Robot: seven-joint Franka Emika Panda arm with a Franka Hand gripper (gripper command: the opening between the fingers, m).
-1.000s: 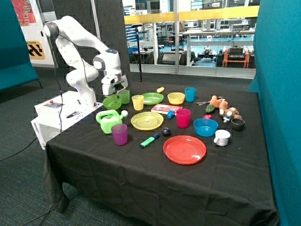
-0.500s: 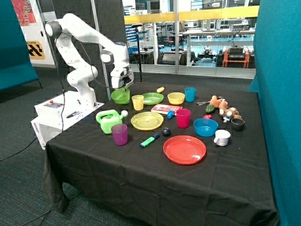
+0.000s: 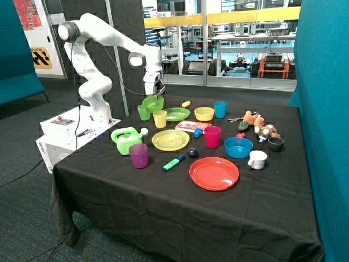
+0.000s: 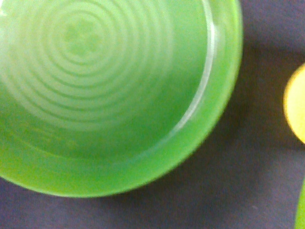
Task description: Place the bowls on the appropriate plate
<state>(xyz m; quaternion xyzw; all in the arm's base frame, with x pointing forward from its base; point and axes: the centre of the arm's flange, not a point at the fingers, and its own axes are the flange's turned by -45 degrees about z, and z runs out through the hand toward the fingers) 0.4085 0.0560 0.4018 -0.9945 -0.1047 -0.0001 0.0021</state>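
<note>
The light green bowl hangs in the air under my gripper, which is shut on its rim, above the back of the table beside the green cup and the yellow cup. In the wrist view the green bowl fills most of the picture, its ribbed inside facing the camera, over black cloth. The green plate lies just beyond the yellow cup. The yellow bowl sits on the cloth next to that plate. The yellow plate lies nearer the front.
A red plate, blue bowl, pink cup, purple cup, blue cup, green watering can, marker, toys and a white cup stand on the black table.
The arm has lifted the green bowl off the table's corner by the watering can and carried it up and across, past the green cup, towards the green plate.
</note>
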